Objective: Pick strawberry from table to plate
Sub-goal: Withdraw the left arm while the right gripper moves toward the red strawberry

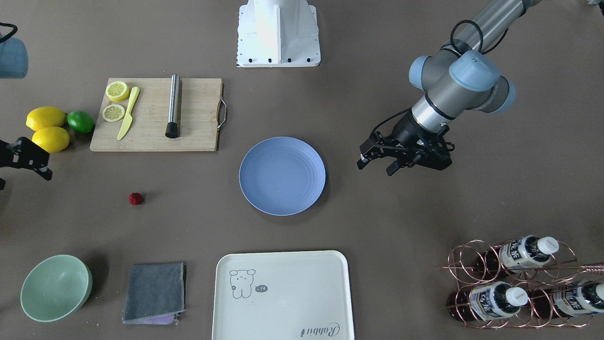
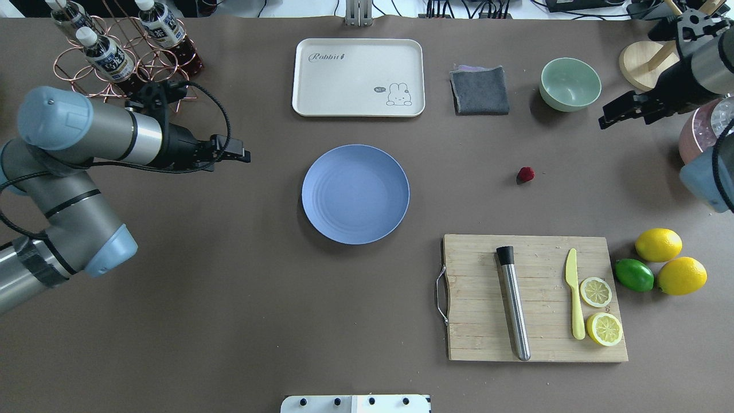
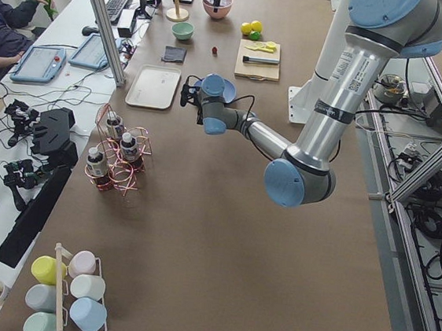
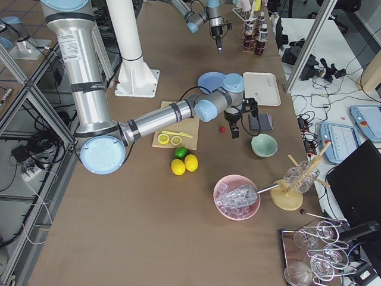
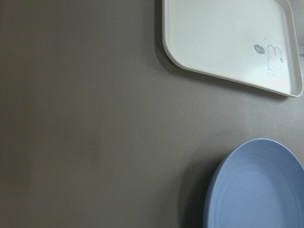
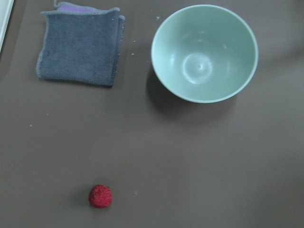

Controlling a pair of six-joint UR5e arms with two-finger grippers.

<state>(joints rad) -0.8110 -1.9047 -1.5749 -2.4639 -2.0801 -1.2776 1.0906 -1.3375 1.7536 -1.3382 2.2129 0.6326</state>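
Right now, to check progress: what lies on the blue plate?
Nothing: the plate is bare, its whole face uncovered. The strawberry lies on the table, apart from it.

Long grey-brown table (image 3: 198,234), white side desk (image 3: 79,10) with keyboard (image 3: 115,3), aluminium frame post (image 3: 101,18), tiled floor (image 4: 27,7) with cables (image 4: 33,143), even bright light

- Noted left gripper (image 1: 376,166) held aloft, tilted downward, jaws apart, nothing held.
- Noted left arm folded sharply at elbow, forearm about level.
- Noted right gripper (image 2: 608,119) raised too, jaws seemingly apart, empty; arm mostly out of frame.
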